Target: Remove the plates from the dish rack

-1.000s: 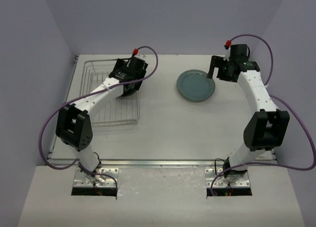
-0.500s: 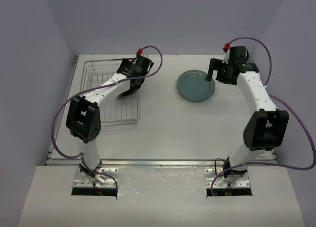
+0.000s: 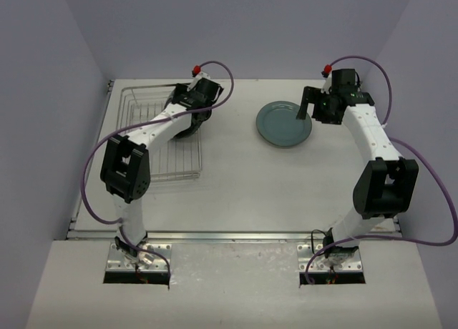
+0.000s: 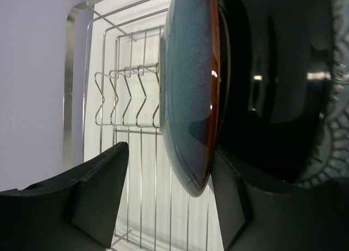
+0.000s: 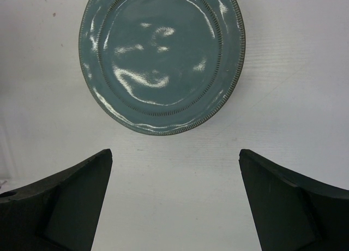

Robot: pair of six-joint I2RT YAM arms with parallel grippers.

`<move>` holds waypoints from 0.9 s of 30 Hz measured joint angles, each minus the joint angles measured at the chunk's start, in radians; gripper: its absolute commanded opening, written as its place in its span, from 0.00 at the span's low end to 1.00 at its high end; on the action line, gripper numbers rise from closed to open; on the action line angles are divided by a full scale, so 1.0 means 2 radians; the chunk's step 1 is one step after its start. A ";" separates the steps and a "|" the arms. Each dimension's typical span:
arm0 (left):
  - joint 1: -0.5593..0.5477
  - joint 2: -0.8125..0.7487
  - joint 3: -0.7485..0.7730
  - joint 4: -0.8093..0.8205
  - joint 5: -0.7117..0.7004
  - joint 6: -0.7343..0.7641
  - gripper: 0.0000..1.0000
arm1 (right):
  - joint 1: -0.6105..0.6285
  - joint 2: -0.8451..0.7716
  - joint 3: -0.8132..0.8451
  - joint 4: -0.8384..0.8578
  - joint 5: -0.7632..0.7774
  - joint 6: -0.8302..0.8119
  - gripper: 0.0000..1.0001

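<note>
A grey-blue plate (image 4: 188,93) with a reddish face stands on edge in the silver wire dish rack (image 4: 125,98), with a dark glossy plate (image 4: 272,82) close behind it. My left gripper (image 4: 169,151) is open and straddles the grey-blue plate's lower rim. One finger is between the two plates and the other stands apart from the plate. In the top view the left gripper (image 3: 189,114) hides those plates over the rack (image 3: 154,139). A dark teal plate (image 3: 284,123) lies flat on the table, also in the right wrist view (image 5: 162,60). My right gripper (image 5: 173,153) is open and empty beside it.
The rack's raised wire side (image 4: 73,82) runs near the lilac left wall. More lilac walls close the back and right of the white table (image 3: 243,193). Purple cables loop from both arms.
My left arm has swung its elbow inward and pushed the gripper a little toward the rack's right edge. The right gripper has shifted slightly by the teal plate, which has not moved.
</note>
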 measured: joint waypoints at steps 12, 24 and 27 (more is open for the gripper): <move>0.037 -0.025 -0.024 0.031 -0.012 -0.042 0.52 | 0.000 0.000 0.000 0.000 -0.016 0.005 0.99; 0.051 -0.003 -0.011 0.037 0.007 -0.058 0.16 | 0.000 -0.002 -0.013 0.004 -0.017 0.005 0.99; 0.052 -0.003 -0.011 0.030 -0.004 -0.046 0.03 | 0.000 -0.002 -0.016 0.003 -0.018 0.005 0.99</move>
